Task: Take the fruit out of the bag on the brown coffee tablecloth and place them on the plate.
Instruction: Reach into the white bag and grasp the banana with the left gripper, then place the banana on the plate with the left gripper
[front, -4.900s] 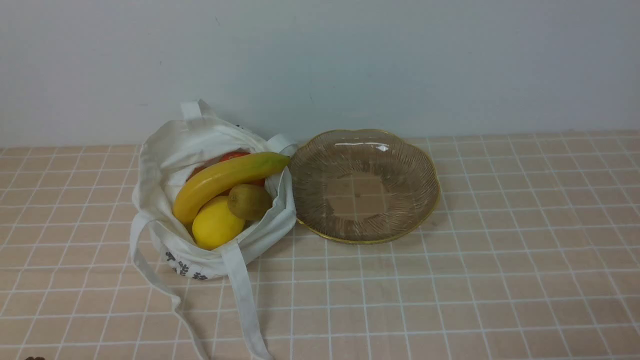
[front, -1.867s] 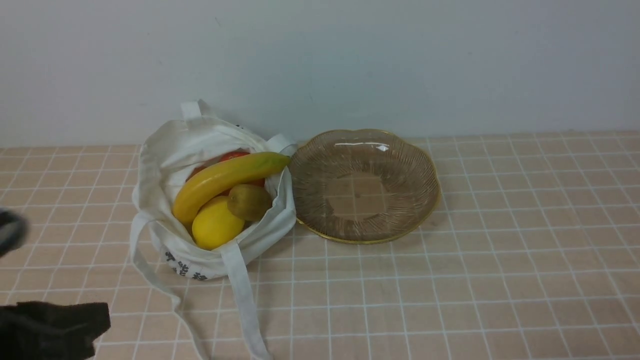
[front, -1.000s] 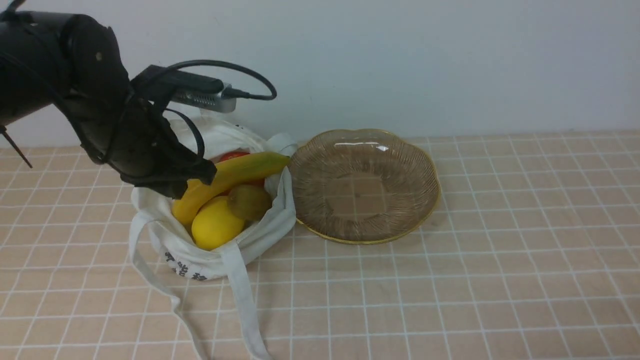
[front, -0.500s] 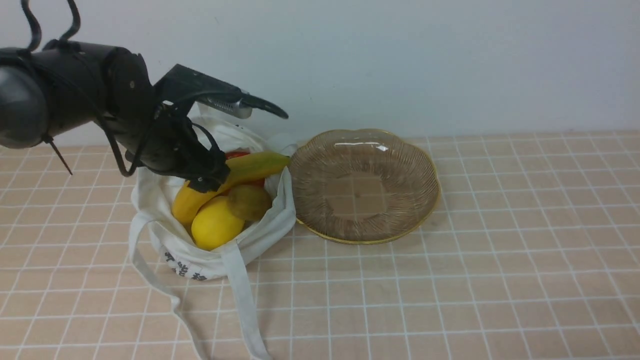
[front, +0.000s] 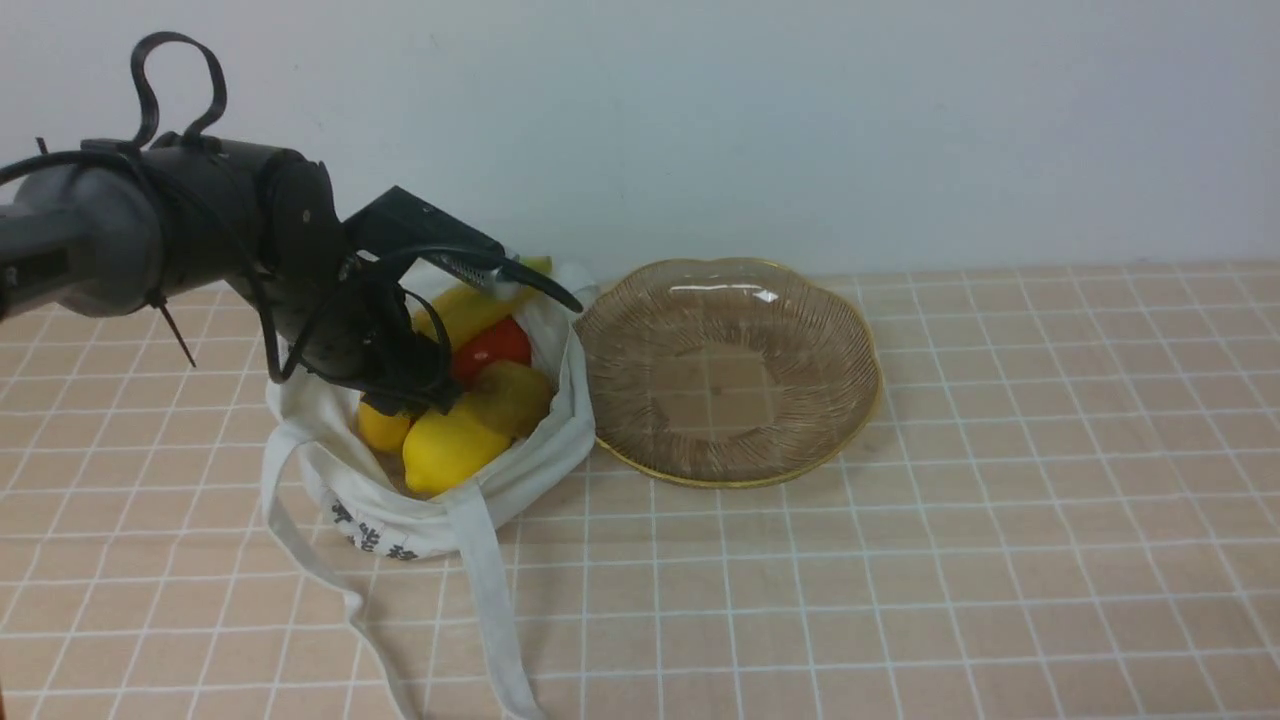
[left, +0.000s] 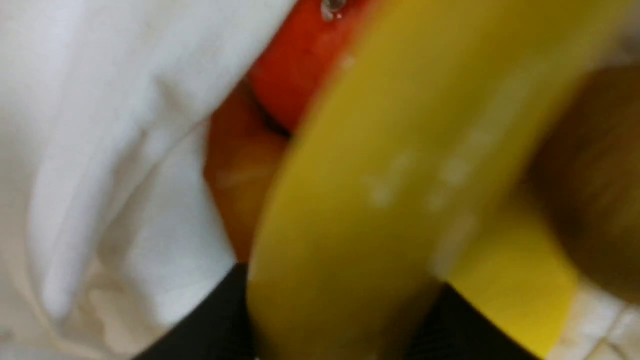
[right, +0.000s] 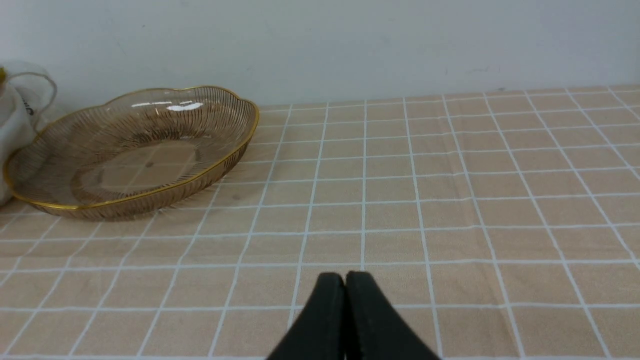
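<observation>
While the left arm reaches down into the bag (front: 400, 520), the left claw (left: 340, 310) pinches the banana (front: 470, 308). In the left wrist view the two black fingers (left: 215, 325) sit one on each side of the yellow skin and touch it. That view is blurry.

The banana is tilted. Its long line runs from near and left to far and right. Its far tip points up and to the right, toward the wall (front: 800, 120), and pokes out behind the camera on the arm. The low end is down in the bag, and the arm hides the middle part.

The bag sits on the left part of the tablecloth (front: 950, 560), with its mouth open and its straps lying toward the near side. Inside it the lemon (front: 450, 452) lies at the near side. The kiwi (front: 515, 388) is just behind the lemon and looks smeared. The red fruit (front: 492, 343) is behind the kiwi, right under the banana. The orange fruit (left: 240, 175) shows only in the left wrist view, next to the red one.

The plate (front: 800, 330) is just to the right of the bag and has no fruit in it.

The right claw (right: 345, 285) is pressed together and holds nothing. It is over the cloth, well to the right of the plate.
</observation>
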